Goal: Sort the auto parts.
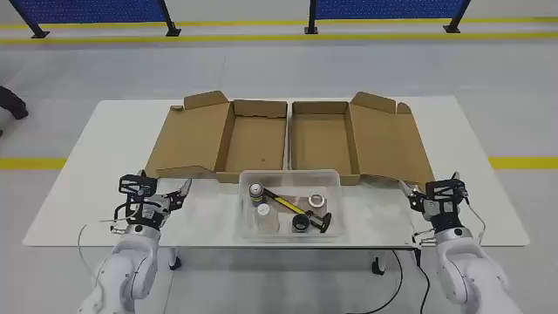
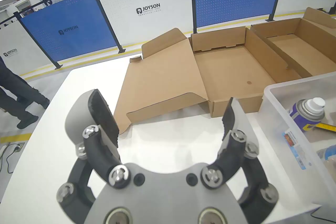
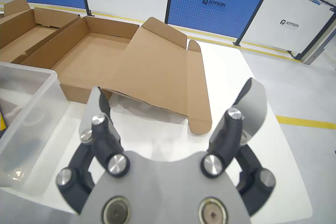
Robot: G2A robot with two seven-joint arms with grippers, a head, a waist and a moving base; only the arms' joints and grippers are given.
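Tabletop (image 2: 170, 141): bin (image 2: 294, 82) right of left gripper (image 2: 162, 96)

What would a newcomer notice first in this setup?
The left cardboard box and right cardboard box lie open and empty, side by side on the middle of the white table. In front of them sits a clear plastic bin holding a spray can and other small parts. The left gripper and right gripper flank it, both open and empty.
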